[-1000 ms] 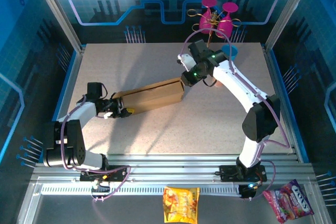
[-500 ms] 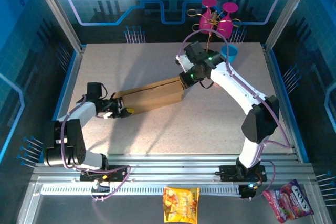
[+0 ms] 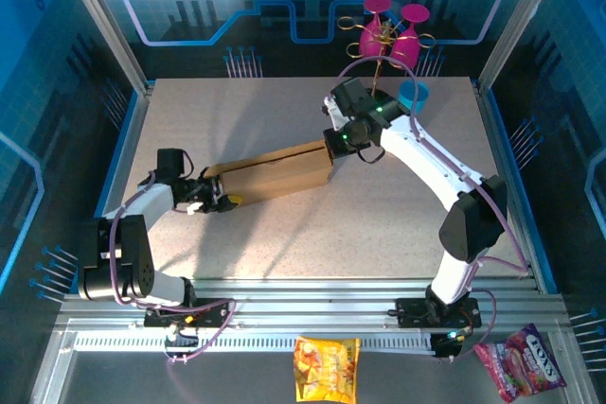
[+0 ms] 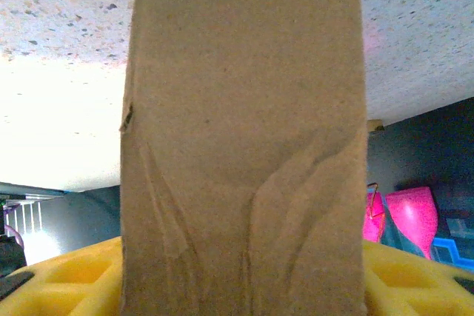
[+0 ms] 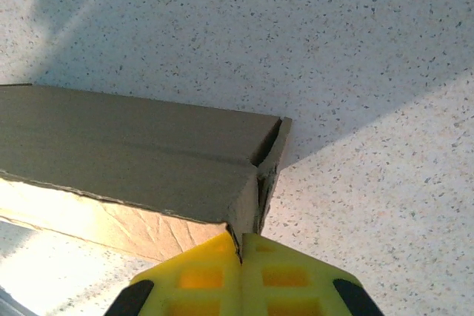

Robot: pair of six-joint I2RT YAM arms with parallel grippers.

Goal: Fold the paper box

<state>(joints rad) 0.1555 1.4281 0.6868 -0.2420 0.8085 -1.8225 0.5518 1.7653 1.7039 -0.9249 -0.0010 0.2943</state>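
Right wrist sits slightly nearer lower left than a second ago, jaws newly pressed together.

Top view: paper box [image 3: 279, 172] lies mid-frame on table [image 3: 284, 243]. Left gripper [image 3: 213, 198] is at its left end, right gripper [image 3: 333, 144] at its right.

Left wrist view: yellow pads [image 4: 67, 286] flank the paper box [image 4: 244, 131], grasping it.

Right wrist view: right gripper [image 5: 242, 257], clenched at bottom centre, apparently nips the end flap [image 5: 270, 168].

Handling: anchor the left end and turn the flap slowly along its crease.

**Tally on and around the table [image 3: 237, 111]**

One paper box [image 3: 275, 174]. Two claws: the left claw [image 3: 216, 198] and the right claw [image 3: 333, 144]. Two pink goblets [image 3: 375, 41]. One blue cup [image 3: 414, 95]. Two snack packets: a yellow packet [image 3: 326, 368] and a red packet [image 3: 519, 359].
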